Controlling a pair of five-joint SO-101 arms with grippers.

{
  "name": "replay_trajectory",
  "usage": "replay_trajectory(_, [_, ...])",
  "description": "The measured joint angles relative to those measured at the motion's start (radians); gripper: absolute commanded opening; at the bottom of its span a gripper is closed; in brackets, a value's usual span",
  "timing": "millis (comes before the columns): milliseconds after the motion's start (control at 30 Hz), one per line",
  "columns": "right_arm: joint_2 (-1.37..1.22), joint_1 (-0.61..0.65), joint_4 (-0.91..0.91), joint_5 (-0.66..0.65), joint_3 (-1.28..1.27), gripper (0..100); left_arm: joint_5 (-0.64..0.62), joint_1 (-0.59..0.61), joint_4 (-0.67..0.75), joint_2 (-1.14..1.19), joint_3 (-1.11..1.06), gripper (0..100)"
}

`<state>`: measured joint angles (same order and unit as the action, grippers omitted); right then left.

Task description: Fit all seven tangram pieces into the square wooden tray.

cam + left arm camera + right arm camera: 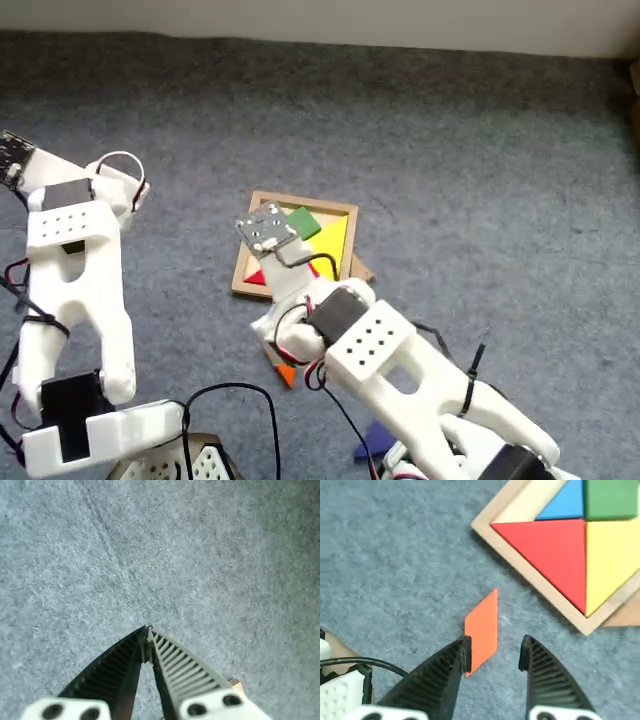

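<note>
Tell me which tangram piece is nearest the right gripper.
The orange piece, on the carpet at the open tips of the right gripper; red, yellow, blue and green sit in the tray.

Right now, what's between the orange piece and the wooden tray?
Only bare grey carpet separates the orange piece from the tray, seen in the right wrist view.

Indoor robotics test setup; home or lab, can't tell. Evidence: grey short-pile carpet [480, 150] as work surface, pale wall strip [400, 20] along the far edge, white printed-plastic left arm [75, 290] and right arm [420, 380], loose exposed cables [232, 385], wooden tray [310, 201] puzzle as test object.
</note>
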<state>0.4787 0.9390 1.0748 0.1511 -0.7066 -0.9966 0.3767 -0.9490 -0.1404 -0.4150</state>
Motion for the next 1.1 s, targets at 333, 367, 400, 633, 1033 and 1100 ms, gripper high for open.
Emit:
replay_trajectory(333, [-0.338, 0.061, -0.014, 0.003, 0.11, 17.0, 0.0, 0.0, 0.0, 0.0, 0.0, 1])
replay_trajectory(367, [-0.367, 0.061, -0.014, 0.003, 0.127, 17.0, 0.0, 0.0, 0.0, 0.0, 0.0, 1])
replay_trajectory(400, [-0.393, 0.061, -0.015, 0.003, 0.141, 17.0, 0.0, 0.0, 0.0, 0.0, 0.0, 1])
replay_trajectory(633, [-0.503, 0.063, -0.014, 0.003, 0.166, 17.0, 0.0, 0.0, 0.0, 0.0, 0.0, 1])
replay_trajectory(1033, [-0.591, 0.063, -0.015, 0.003, 0.201, 9.8, 0.0, 0.0, 0.0, 0.0, 0.0, 1])
replay_trajectory(1100, [-0.569, 0.055, -0.015, 0.0, 0.201, 7.1, 0.0, 0.0, 0.0, 0.0, 0.0, 1])
